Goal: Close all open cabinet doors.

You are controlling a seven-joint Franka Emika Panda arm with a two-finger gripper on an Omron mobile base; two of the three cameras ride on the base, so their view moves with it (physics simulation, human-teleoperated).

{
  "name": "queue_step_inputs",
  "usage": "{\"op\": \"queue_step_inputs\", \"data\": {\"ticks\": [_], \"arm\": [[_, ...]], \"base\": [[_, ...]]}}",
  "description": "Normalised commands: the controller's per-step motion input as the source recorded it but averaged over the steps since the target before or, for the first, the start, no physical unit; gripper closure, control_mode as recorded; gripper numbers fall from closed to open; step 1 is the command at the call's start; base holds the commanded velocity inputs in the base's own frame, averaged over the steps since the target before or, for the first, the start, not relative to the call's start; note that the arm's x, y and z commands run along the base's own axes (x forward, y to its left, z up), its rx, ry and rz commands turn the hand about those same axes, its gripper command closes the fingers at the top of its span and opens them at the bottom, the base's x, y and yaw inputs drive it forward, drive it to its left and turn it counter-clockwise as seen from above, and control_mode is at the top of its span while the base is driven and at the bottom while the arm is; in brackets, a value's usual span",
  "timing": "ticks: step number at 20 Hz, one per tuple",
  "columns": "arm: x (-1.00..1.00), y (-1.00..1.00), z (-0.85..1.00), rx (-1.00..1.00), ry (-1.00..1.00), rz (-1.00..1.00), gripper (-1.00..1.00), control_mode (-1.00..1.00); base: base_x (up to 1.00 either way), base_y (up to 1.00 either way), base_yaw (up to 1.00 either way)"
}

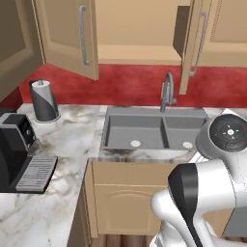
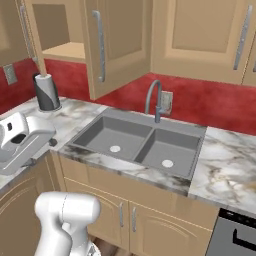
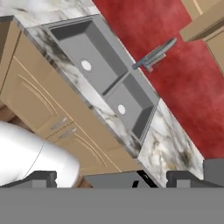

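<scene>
The wall cabinet above the sink stands open, with a bare shelf [image 1: 140, 53] inside. Its left cabinet door [image 1: 67, 34] swings out toward me, silver bar handle [image 1: 83, 36] facing the room. Its right cabinet door [image 1: 190, 46] shows nearly edge-on, and in the right base view that same door [image 2: 120, 45] hangs wide open over the sink. The cabinet doors further right [image 2: 200, 35] are closed. My gripper [image 3: 113, 177] is open and holds nothing. It sits low in front of the counter, well below the doors, looking at the sink [image 3: 109, 74].
A faucet [image 1: 166, 91] rises behind the double sink [image 1: 154, 128]. A paper towel roll [image 1: 43, 99] and a black coffee machine [image 1: 17, 154] stand on the left marble counter [image 1: 72, 140]. A dark appliance [image 2: 235, 235] sits lower right, and lower cabinet doors [image 2: 125, 215] are shut.
</scene>
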Motion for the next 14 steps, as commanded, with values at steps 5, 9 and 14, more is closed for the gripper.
{"op": "queue_step_inputs", "data": {"ticks": [5,9,14], "arm": [[0.0,0.0,0.0,0.0,0.0,0.0,-1.0,1.0],[0.0,0.0,0.0,0.0,0.0,0.0,-1.0,1.0],[0.0,0.0,0.0,0.0,0.0,0.0,-1.0,1.0]], "base": [[0.28,0.24,-0.02],[0.35,0.39,-0.05],[0.39,0.33,-0.05]]}}
